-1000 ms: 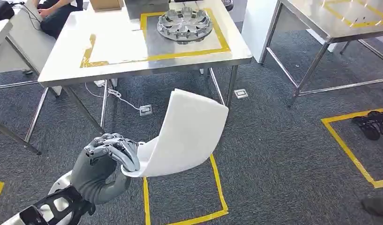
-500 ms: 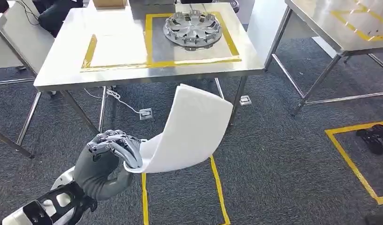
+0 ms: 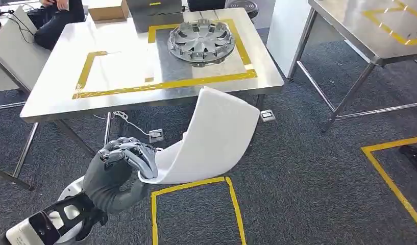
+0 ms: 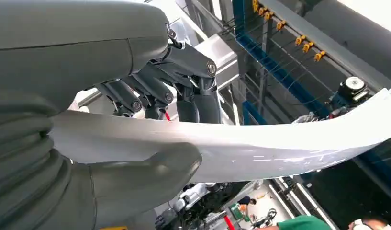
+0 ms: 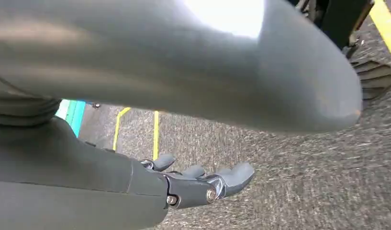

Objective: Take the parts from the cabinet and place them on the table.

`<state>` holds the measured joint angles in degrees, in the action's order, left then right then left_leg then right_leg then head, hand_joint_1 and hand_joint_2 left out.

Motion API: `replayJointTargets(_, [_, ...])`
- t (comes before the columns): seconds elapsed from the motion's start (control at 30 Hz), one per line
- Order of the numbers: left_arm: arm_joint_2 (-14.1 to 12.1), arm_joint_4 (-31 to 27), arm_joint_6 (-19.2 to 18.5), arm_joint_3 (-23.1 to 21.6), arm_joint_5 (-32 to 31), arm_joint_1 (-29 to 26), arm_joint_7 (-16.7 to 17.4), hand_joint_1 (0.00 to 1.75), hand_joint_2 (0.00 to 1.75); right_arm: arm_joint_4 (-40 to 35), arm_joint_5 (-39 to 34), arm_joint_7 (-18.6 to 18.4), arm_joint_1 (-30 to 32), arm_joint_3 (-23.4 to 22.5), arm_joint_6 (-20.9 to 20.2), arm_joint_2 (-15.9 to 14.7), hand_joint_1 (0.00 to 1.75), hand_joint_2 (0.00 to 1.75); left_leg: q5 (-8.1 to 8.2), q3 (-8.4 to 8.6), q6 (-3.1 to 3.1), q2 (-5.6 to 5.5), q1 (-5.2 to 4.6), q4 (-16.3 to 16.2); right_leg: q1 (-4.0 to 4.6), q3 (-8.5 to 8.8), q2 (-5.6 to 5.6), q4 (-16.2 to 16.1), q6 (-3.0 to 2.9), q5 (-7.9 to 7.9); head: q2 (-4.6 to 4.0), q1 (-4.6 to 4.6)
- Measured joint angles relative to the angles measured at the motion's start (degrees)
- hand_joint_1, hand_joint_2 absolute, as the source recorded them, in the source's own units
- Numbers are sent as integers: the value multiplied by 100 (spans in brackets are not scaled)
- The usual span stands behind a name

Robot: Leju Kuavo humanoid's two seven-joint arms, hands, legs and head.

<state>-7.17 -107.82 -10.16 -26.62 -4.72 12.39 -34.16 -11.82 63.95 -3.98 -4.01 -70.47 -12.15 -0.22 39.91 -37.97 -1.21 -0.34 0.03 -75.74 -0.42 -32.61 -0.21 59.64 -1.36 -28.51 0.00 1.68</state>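
While the left hand [image 3: 125, 162] pinches one end of the white panel [image 3: 211, 138], it looks light, thin, springy; right hand [image 5: 203, 184] hangs loosely spread

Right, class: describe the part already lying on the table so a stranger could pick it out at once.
Start at the steel table marked with yellow tape rectangles. Inside the right-hand rectangle lies a silver wheel cover. It is the only round, spoked thing there; its neighbours are a cardboard box and a dark box behind.
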Motion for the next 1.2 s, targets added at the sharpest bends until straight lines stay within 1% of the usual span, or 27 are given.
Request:
replayJointTargets(0.03, [0,20,-7,-4,9,0,0,175,175,0,2,0,1,0,0,0,0,0,-27,-66,14,2,-1,123,2,89,-18,0,-1,-71,0,7])
replayJointTargets(0.07, [0,37,-9,-11,15,1,2,175,175,0,2,0,1,0,0,0,0,0,-235,-55,44,11,-5,408,4,195,-48,0,1,-150,0,13])
replayJointTargets(0.1, [2,41,-15,-20,17,2,2,175,175,0,2,0,1,0,0,0,0,0,-589,-3,72,52,-14,785,9,301,-82,0,13,-225,0,15])
replayJointTargets(0.13, [2,44,-15,-30,20,4,0,175,175,0,2,2,7,0,0,0,0,0,-1137,52,121,198,-44,1246,12,396,-111,-9,35,-307,0,20])
replayJointTargets(0.17, [9,61,-15,-39,20,-4,-2,175,175,0,0,4,18,-2,0,2,0,0,-1506,33,147,221,-74,1455,46,453,-120,23,84,-382,0,24])
replayJointTargets(0.2, [17,68,-15,-48,22,-8,7,175,175,0,-13,11,1,-4,0,2,0,0,-1343,59,168,204,-75,1433,52,472,-136,10,126,-439,0,31])
replayJointTargets(0.23, [22,57,-15,-50,13,-17,13,175,175,0,-31,15,-9,-4,0,0,0,0,-1449,103,201,189,-71,1435,53,502,-171,-15,161,-491,0,24])
replayJointTargets(0.3, [52,44,-17,-55,6,-8,15,175,175,0,-53,35,-19,-9,0,-2,0,0,-1416,154,261,123,-59,1480,57,543,-176,99,232,-407,0,18])
replayJointTargets(0.33, [74,26,-17,-55,0,-9,15,175,175,0,-50,37,-28,-9,0,-9,0,0,-1409,221,287,102,-25,1532,42,439,-131,290,266,-370,0,20])
replayJointTargets(0.37, [88,15,-33,-55,-9,1,15,175,175,0,-50,37,-33,-9,0,-9,0,0,-1384,261,321,97,-19,1551,26,249,-61,604,301,-355,0,7])
replayJointTargets(0.4, [111,13,-35,-55,-17,2,15,175,175,0,-50,37,-33,-9,-33,-9,0,0,-1358,289,343,86,-18,1566,17,-1,-38,951,324,-466,0,-6])
replayJointTargets(0.47, [131,15,-42,-55,-35,-2,17,175,175,0,-39,35,-17,-9,-33,-9,0,0,-1283,350,360,48,-19,1569,9,-518,-31,1578,343,-900,0,-11])
replayJointTargets(0.5, [131,15,-42,-55,-37,-3,17,175,175,0,-33,35,-6,-9,-33,-9,0,0,-1240,397,356,28,-19,1569,7,-702,-32,1704,354,-1010,0,-15])
replayJointTargets(0.53, [133,15,-42,-55,-42,-3,20,175,175,0,-31,35,0,-9,-33,-9,0,0,-1191,457,348,10,-19,1569,1,-773,-31,1615,357,-945,0,-18])
replayJointTargets(0.57, [138,13,-42,-55,-46,-3,20,175,175,0,-22,33,2,-9,-33,-9,0,0,-1138,532,333,-3,-18,1569,-3,-740,-31,1330,353,-714,0,-22])
replayJointTargets(0.67, [153,13,-42,-50,-48,-2,33,175,175,0,-15,15,6,-9,-33,-13,0,0,-985,669,285,-11,-19,1577,-3,-435,-35,71,306,396,0,-41])
replayJointTargets(0.7, [153,13,-42,-48,-55,-9,35,175,175,2,-15,9,-6,-9,-33,-13,0,0,-956,726,246,-32,-43,1567,35,-467,-43,69,253,140,0,-44])
replayJointTargets(0.73, [153,6,-41,-46,-63,-2,42,175,175,0,-2,2,-7,-9,-35,-15,0,0,-927,716,203,-31,-47,1598,48,-423,-38,48,217,243,0,-37])
replayJointTargets(0.83, [153,0,-35,-37,-59,1,35,175,175,0,0,2,-2,-9,-35,-15,0,0,-941,757,100,-27,-43,1471,-3,-287,-22,-19,93,258,0,-39])
replayJointTargets(0.9, [153,-2,-33,-35,-61,15,33,175,175,0,2,2,-9,-9,-35,-18,0,0,-833,461,49,-14,-31,885,-4,-192,-27,-41,21,202,0,9])
replayJointTargets(0.97, [151,6,-31,-31,-61,-2,33,175,175,0,0,2,-11,-9,-35,-17,0,0,-437,-75,13,-7,0,85,-3,-142,-24,-40,10,136,0,13])
replayJointTargets(1.0, [149,9,-33,-31,-61,-9,35,175,175,0,2,2,-6,-9,-35,-17,0,0,-296,-272,-8,-6,4,-148,-2,-108,-24,-40,12,98,0,15])
replayJointTargets(1.03, [146,9,-31,-31,-61,-11,33,175,175,0,2,2,1,-9,-35,-17,0,0,-352,-344,-2,-4,8,-142,-3,-60,-23,-40,19,62,0,17])
replayJointTargets(1.07, [144,9,-31,-31,-61,-10,33,175,175,0,2,2,1,-9,-35,-17,0,0,-567,-298,-8,-1,14,86,-3,-6,-20,-40,29,24,0,17])
replayJointTargets(1.13, [146,6,-31,-31,-61,-9,33,175,175,0,2,2,-5,-11,-35,-17,0,0,-1249,52,39,7,15,1040,-6,128,-19,-40,58,-64,0,17])
replayJointTargets(1.17, [144,6,-31,-28,-61,-7,33,175,175,0,2,2,-5,-11,-35,-17,0,0,-1500,186,62,18,14,1422,-6,162,-19,-41,78,-102,0,22])
replayJointTargets(1.2, [144,11,-31,-24,-61,-7,33,175,175,0,0,2,-13,-11,-35,-17,0,0,-1303,202,81,29,-20,1563,19,180,-19,-20,123,-137,0,20])
